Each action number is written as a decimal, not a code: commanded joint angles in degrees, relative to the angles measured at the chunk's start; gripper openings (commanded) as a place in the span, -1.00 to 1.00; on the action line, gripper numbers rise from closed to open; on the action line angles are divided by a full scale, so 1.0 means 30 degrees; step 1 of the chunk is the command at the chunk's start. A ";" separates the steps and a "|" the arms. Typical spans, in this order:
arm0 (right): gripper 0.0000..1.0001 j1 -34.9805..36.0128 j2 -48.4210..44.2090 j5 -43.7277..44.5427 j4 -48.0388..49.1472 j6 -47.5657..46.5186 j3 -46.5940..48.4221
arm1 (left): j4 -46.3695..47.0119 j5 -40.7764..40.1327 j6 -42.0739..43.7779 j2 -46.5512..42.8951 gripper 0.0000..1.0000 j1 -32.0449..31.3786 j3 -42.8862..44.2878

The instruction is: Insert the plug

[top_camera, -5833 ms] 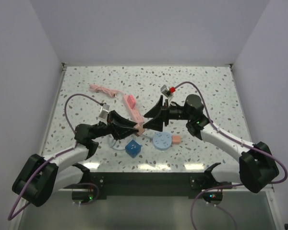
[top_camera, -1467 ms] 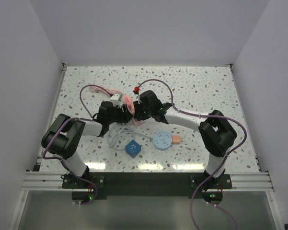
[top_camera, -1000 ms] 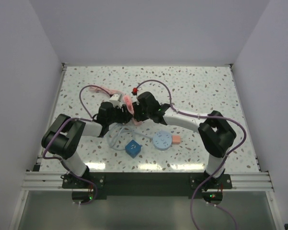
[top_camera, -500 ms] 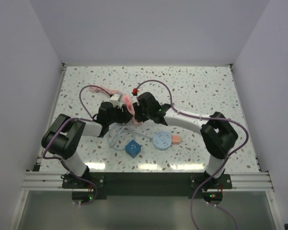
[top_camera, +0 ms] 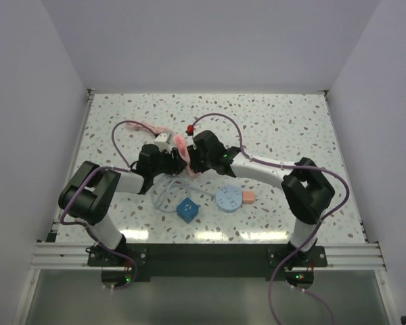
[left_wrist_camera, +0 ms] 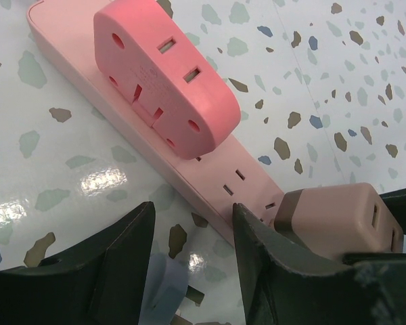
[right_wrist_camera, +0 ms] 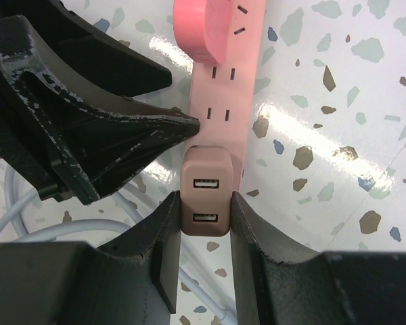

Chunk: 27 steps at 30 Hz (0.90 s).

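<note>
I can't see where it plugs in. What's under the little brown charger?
The end of the pink power strip is under the charger. The charger's body covers its prongs and any slots beneath, so those can't be seen.

Top external camera looked down from above and behind the arm bases, far enough to take in the whole desk (top_camera: pixel 291 122). Both wrist cameras sat close over it, angled down. All views shared the power strip (top_camera: pixel 183 146); both wrist views also showed the plug (right_wrist_camera: pixel 204 196).
</note>
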 commanded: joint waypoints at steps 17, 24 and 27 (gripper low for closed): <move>-1.00 0.0088 0.0568 0.0110 0.0074 -0.0023 0.0906 | -0.0005 -0.0078 0.0557 -0.0265 0.08 0.0025 -0.0349; -1.00 0.0117 0.0976 0.0227 -0.0394 -0.0024 0.1082 | 0.0024 -0.0048 0.0527 -0.0294 0.07 0.0054 -0.0378; -1.00 0.0146 0.1183 0.0373 -0.0453 -0.0053 0.1170 | 0.0053 -0.0048 0.0527 -0.0353 0.07 0.0053 -0.0437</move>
